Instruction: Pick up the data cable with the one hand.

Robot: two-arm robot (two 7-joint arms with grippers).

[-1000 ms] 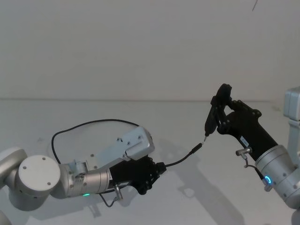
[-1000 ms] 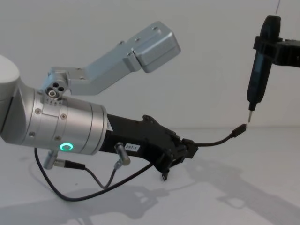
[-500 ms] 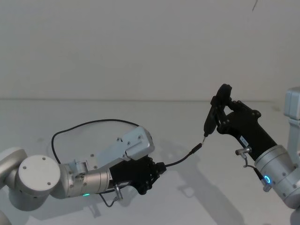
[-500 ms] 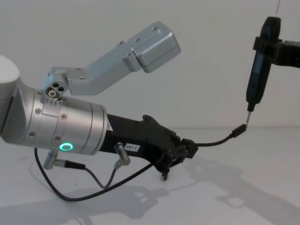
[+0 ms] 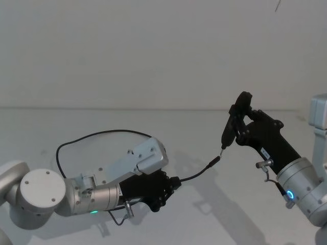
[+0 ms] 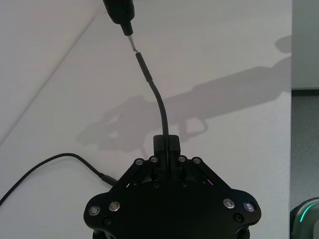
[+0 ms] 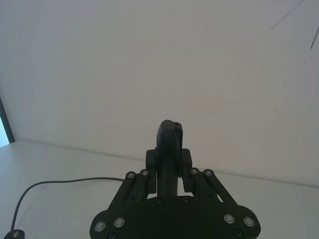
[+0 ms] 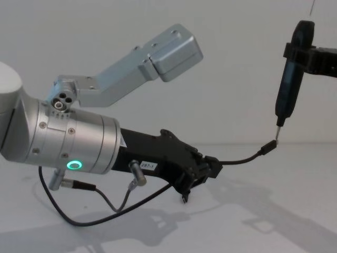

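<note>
a thin black data cable (image 5: 196, 174) is clamped near one end in the closed fingers of the left gripper (image 5: 175, 182), a black, blocky two-finger unit on a thick silver wrist (image 8: 79, 145) with a glowing green ring (image 8: 74, 165), reaching forward low over the white worktop (image 5: 214, 214). from the fingers a short length of cable curves up and forward, its small black plug (image 5: 214, 161) raised clear of the worktop. the rest of the cable trails back from the gripper and lies in a wide loop on the worktop beside the arm.
</note>
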